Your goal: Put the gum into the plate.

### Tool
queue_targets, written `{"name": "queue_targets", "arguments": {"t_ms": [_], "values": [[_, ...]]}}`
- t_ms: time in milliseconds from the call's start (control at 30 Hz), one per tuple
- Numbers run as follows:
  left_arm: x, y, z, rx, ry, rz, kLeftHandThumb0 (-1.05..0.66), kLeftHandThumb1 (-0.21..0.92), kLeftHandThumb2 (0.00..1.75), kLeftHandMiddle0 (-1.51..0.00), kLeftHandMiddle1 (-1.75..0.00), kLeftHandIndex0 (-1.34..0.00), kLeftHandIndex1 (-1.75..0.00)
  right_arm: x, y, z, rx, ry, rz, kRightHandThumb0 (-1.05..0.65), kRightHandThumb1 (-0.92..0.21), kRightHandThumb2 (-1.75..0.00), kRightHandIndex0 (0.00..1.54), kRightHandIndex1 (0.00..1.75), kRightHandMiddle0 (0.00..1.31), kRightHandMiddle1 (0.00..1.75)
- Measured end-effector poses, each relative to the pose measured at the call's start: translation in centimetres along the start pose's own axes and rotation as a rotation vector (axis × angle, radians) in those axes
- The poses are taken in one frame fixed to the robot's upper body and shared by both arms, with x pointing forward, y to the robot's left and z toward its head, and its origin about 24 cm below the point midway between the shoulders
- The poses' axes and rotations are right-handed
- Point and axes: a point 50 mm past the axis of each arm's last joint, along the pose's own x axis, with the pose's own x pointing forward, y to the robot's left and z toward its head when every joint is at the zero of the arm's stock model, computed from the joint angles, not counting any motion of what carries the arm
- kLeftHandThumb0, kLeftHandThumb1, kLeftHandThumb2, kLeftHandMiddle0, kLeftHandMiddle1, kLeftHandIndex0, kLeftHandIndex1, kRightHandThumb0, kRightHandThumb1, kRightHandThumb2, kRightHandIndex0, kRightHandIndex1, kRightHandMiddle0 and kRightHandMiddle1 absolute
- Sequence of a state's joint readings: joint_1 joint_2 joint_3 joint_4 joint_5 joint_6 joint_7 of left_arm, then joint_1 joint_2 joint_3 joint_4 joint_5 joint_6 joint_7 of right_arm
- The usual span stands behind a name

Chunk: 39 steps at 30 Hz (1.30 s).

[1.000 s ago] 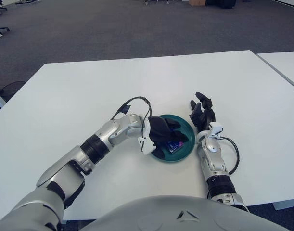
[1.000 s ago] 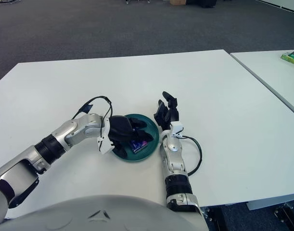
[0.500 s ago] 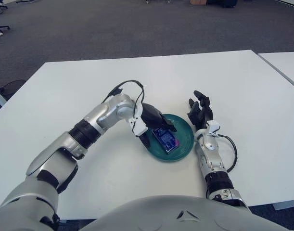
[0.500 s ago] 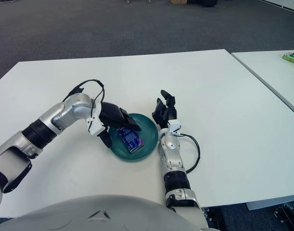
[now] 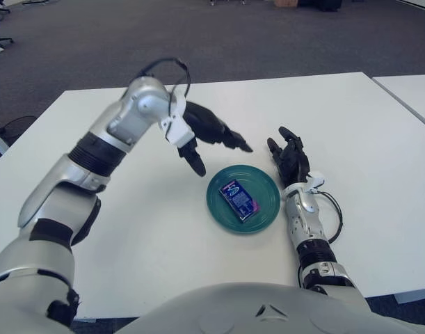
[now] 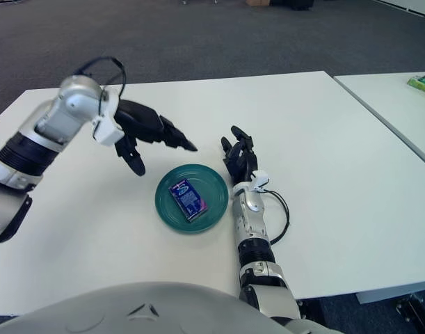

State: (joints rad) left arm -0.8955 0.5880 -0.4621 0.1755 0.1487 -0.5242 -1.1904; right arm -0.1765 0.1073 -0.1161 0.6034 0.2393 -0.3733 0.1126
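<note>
Gum (image 5: 238,199): flat in the middle of the plate, blue pack face up, touched by neither hand; by the look of it, already where the task wants it.
Plate (image 5: 267,216): dark green, on the white table (image 5: 351,125), between the two arms and near the front edge, within easy reach of either hand.
Left hand (image 5: 209,132): raised above the table, up and to the left of the plate, fingers spread and holding nothing; clear of the rim, so no risk of nudging the dish.
Right hand (image 5: 290,158): just beside the plate's right edge, fingers relaxed and pointing away from the body, empty; placed as if to steady the dish, though whether it touches the rim cannot be told.
Table: otherwise bare around the plate, grey carpet beyond.
Stage, as a judgement: delivery done, only the pulling back of the left arm left.
Risk, as a judgement: small; a stray brush from the right hand against the rim could shift plate and pack together.
</note>
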Motion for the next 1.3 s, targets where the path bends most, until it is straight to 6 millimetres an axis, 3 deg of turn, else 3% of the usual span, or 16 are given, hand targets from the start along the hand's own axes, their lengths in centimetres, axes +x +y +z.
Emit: {"name": "queue_targets", "arguments": {"t_ms": [333,467,600,767,967,1133,1300], "values": [[-2.6,-0.8,-1.7,-0.006,0.051,0.311,-1.05,0.92,0.47,0.0,0.0,0.0,0.0,1.2,0.7,-0.3,-0.09,0.023,-0.012,-0.71,-0.92,-0.89,0.27,0.0,0.0,0.69],[-4.6,-1.1,-2.0,-0.037,0.089,0.525,-1.05,0.92,0.5,0.0,0.0,0.0,0.0,1.6,0.6,-0.3,-0.106,0.027,-0.047,-0.72,-0.92,-0.88,0.28,0.01,0.0,0.71],[-5.2,-2.1,-1.9,-0.183,0.086,0.783,-1.05,0.92,0.51,0.0,0.0,0.0,0.0,1.7,0.4,-0.2,-0.117,0.026,-0.07,-0.73,-0.92,-0.88,0.29,0.01,0.0,0.75],[-2.8,-5.3,-3.2,-0.494,0.08,1.067,-1.05,0.92,0.54,0.0,0.0,0.0,0.0,1.6,0.1,-0.3,-0.126,0.026,-0.079,-0.72,-0.92,-0.89,0.29,0.01,0.0,0.79],[0.8,-10.9,-4.8,-0.987,0.125,1.412,-1.05,0.92,0.67,0.0,0.0,0.0,0.0,1.5,0.4,-0.3,-0.137,0.022,-0.039,-0.7,-0.92,-0.92,0.3,0.01,0.0,0.82],[3.5,-15.4,-3.6,-1.333,0.181,1.546,-1.05,0.92,0.83,0.0,0.0,0.0,0.0,1.5,0.4,-0.2,-0.145,0.015,-0.025,-0.7,-0.92,-0.94,0.3,0.01,0.0,0.8],[4.3,-18.1,-1.9,-1.54,0.281,1.604,-1.05,0.92,0.93,0.0,0.0,0.0,0.0,1.3,0.1,-0.3,-0.154,0.018,-0.031,-0.71,-0.92,-0.96,0.3,0.01,0.0,0.75]]}}
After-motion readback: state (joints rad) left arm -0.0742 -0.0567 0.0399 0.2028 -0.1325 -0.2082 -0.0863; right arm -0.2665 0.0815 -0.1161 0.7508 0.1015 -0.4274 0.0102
